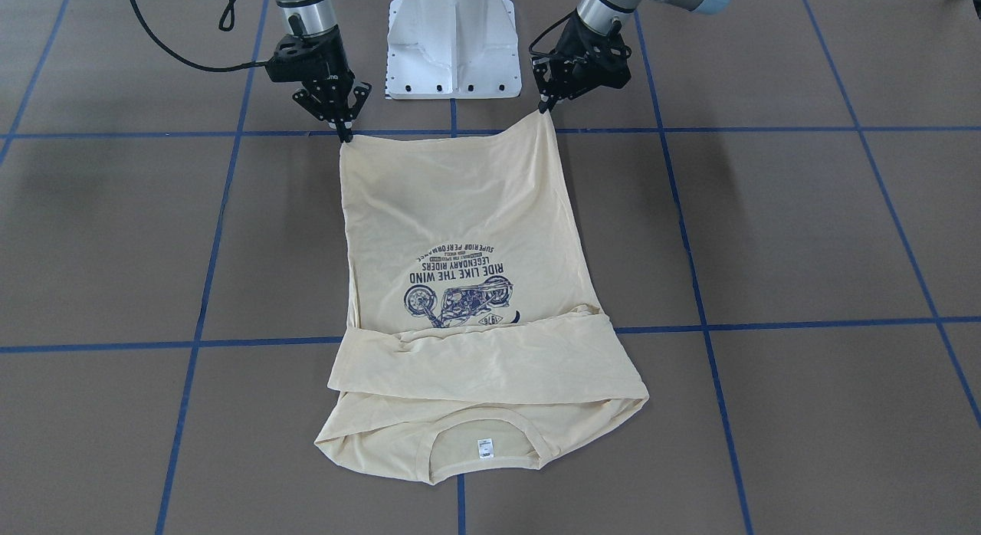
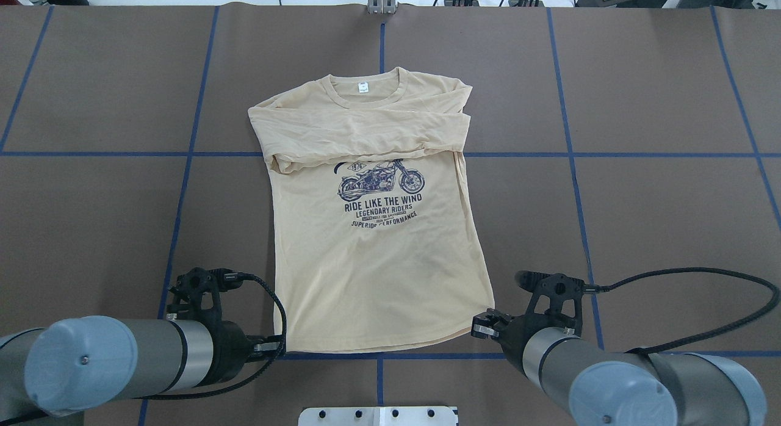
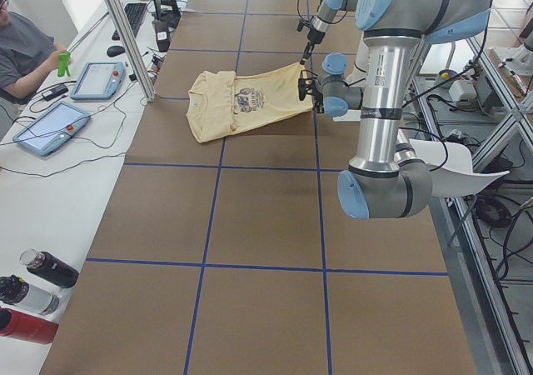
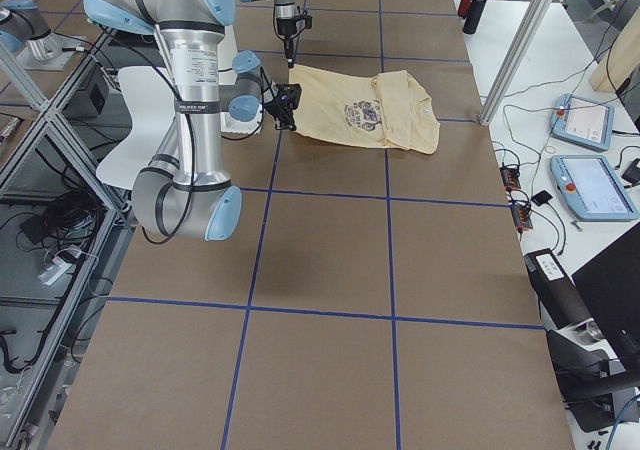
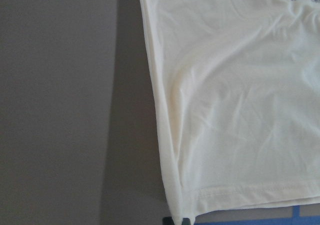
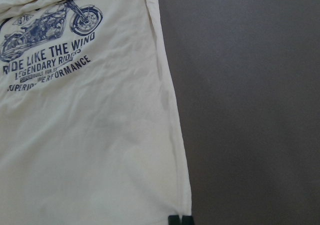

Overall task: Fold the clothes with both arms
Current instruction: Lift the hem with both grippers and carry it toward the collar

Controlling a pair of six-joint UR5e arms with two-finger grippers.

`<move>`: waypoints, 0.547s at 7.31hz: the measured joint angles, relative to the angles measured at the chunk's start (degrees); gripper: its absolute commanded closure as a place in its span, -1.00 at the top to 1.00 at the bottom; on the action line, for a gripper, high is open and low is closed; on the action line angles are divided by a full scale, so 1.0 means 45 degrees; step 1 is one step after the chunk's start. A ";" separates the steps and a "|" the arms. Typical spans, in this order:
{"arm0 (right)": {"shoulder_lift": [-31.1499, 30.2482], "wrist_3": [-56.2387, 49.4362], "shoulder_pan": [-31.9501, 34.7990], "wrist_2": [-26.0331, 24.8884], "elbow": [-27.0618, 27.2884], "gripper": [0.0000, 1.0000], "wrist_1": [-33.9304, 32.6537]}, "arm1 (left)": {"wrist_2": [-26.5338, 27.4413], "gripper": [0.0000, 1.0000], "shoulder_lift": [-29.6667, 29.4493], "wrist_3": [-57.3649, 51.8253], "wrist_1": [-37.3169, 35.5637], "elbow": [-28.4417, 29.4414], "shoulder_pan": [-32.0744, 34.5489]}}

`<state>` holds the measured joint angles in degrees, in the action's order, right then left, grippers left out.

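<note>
corners of the shirt's (image 2: 378, 279) near hem are sitting clamped: left gripper (image 1: 546, 109) is pinching the left one, right gripper (image 1: 347, 134) the right. farther out, sleeves (image 2: 360, 130) are lying folded across the chest on the table (image 2: 640, 218), collar (image 2: 341, 96) farthest.

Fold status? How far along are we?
Done: both sleeves lie folded across the chest of the shirt. In hand: left gripper and right gripper each pinch a hem corner. Left: fold the hem toward the collar; the body lies at full length.
</note>
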<state>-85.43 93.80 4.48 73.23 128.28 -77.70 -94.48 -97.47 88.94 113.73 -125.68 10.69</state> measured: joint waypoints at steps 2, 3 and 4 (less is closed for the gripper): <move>-0.1660 -0.0005 -0.1095 0.0774 0.2587 -1.00 -0.0035 | -0.0356 -1.00 0.0974 0.0007 -0.0631 -0.2178 -0.0373; -0.2162 -0.0005 -0.2011 0.0875 0.3718 -1.00 -0.0118 | -0.0509 -1.00 0.1383 0.0056 -0.0713 -0.3120 -0.0954; -0.2326 -0.0002 -0.2649 0.0893 0.4507 -1.00 -0.0356 | -0.0571 -1.00 0.1534 0.0175 -0.0821 -0.3790 -0.1480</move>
<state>-95.90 93.79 -7.44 77.25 148.57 -79.30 -97.05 -90.57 89.72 110.04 -142.73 4.03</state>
